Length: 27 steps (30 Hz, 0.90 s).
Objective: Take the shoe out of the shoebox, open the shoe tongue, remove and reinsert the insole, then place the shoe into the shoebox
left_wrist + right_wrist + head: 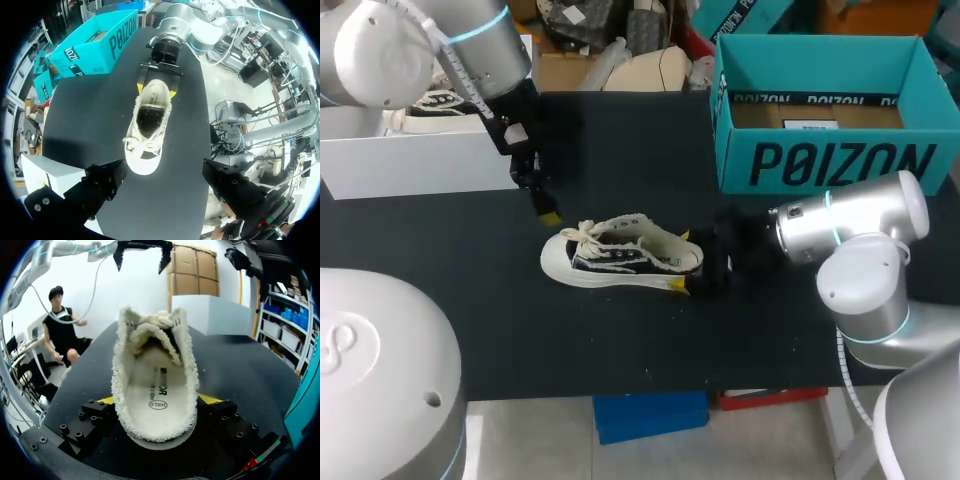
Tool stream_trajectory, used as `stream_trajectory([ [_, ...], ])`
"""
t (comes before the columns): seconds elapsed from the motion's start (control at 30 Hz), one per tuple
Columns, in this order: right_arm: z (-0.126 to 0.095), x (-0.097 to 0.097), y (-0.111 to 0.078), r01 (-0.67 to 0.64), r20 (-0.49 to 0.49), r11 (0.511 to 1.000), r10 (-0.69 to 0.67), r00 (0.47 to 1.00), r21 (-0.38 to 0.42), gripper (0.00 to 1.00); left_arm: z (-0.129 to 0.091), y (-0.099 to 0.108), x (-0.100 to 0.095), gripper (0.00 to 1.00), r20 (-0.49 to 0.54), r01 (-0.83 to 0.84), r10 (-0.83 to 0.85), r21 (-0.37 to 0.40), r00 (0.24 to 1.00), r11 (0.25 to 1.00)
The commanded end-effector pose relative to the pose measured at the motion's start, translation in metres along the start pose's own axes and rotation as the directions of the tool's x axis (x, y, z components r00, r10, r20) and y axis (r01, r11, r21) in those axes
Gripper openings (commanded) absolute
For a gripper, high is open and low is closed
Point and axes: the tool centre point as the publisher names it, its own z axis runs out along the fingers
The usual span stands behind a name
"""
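Note:
A black and white sneaker [620, 255] with cream fleece lining lies upright on the black table [470, 300], toe to the left. My right gripper [683, 260] is shut on its heel, with one yellow-tipped finger [104, 401] against each side. In the right wrist view the pale insole [157, 390] lies flat inside the shoe and the tongue [150, 335] arches over the front. My left gripper [549, 214] hangs open just above and behind the toe; its dark fingers [102, 182] stand wide apart over the toe cap [142, 162]. The teal shoebox [820, 165] stands open at the back right.
A white box [410, 160] with another shoe [435, 105] in it stands at the back left, close behind my left arm. Bare black tabletop lies in front of the sneaker and between it and the teal shoebox [95, 45].

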Motion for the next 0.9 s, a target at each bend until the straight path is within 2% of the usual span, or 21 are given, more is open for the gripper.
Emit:
stream_trajectory([
  [0.03,0.004,0.001,-0.002,-0.001,0.001,1.0,0.001,1.0,0.0,0.0,0.0,-0.002,-0.002,1.0,-0.002,0.001,-0.001,-0.041,1.0,0.999],
  [0.17,0.004,0.001,-0.002,-0.001,0.001,1.0,0.001,1.0,0.0,0.0,0.0,-0.002,-0.002,1.0,-0.002,0.001,-0.001,-0.041,1.0,0.999],
  [0.2,0.004,0.001,-0.002,-0.001,0.001,1.0,0.001,1.0,0.0,0.0,-0.002,-0.003,0.0,1.0,-0.018,0.001,-0.002,-0.02,1.0,1.0],
  [0.27,0.004,0.001,-0.002,-0.001,0.001,1.0,0.001,1.0,0.0,0.0,0.001,-0.008,0.0,1.0,0.006,0.074,-0.074,-0.052,0.997,0.996],
  [0.3,0.004,0.001,-0.002,-0.001,0.001,1.0,0.001,1.0,0.0,0.0,0.005,-0.014,-0.003,1.0,0.049,0.201,-0.198,-0.09,0.979,0.975],
  [0.37,0.004,0.001,-0.002,-0.001,0.001,1.0,0.001,1.0,0.0,0.0,0.007,-0.02,-0.009,1.0,0.083,0.354,-0.347,-0.099,0.934,0.93],
  [0.43,0.004,0.001,-0.002,-0.001,0.001,1.0,0.001,1.0,0.0,0.0,0.007,-0.024,-0.014,1.0,0.068,0.474,-0.469,-0.099,0.881,0.875],
  [0.6,0.004,0.001,-0.002,-0.001,0.001,1.0,0.001,1.0,0.0,0.0,0.012,-0.025,-0.026,1.0,0.096,0.718,-0.712,-0.124,0.696,0.685],
  [0.67,0.004,0.001,-0.002,-0.001,0.001,1.0,0.001,1.0,0.0,0.0,0.015,-0.023,-0.028,1.0,0.129,0.804,-0.794,-0.13,0.594,0.581],
  [0.77,0.004,0.001,-0.002,-0.001,0.001,1.0,0.001,1.0,0.0,0.0,0.016,-0.023,-0.027,1.0,0.102,0.849,-0.844,-0.104,0.527,0.518],
  [0.8,0.004,0.001,-0.002,-0.001,0.001,1.0,0.001,1.0,0.0,0.0,0.014,-0.024,-0.025,1.0,0.087,0.839,-0.834,-0.08,0.544,0.539],
  [0.9,0.004,0.001,-0.002,-0.001,0.001,1.0,0.001,1.0,0.0,0.0,0.014,-0.024,-0.025,1.0,0.087,0.839,-0.834,-0.08,0.544,0.539],
])
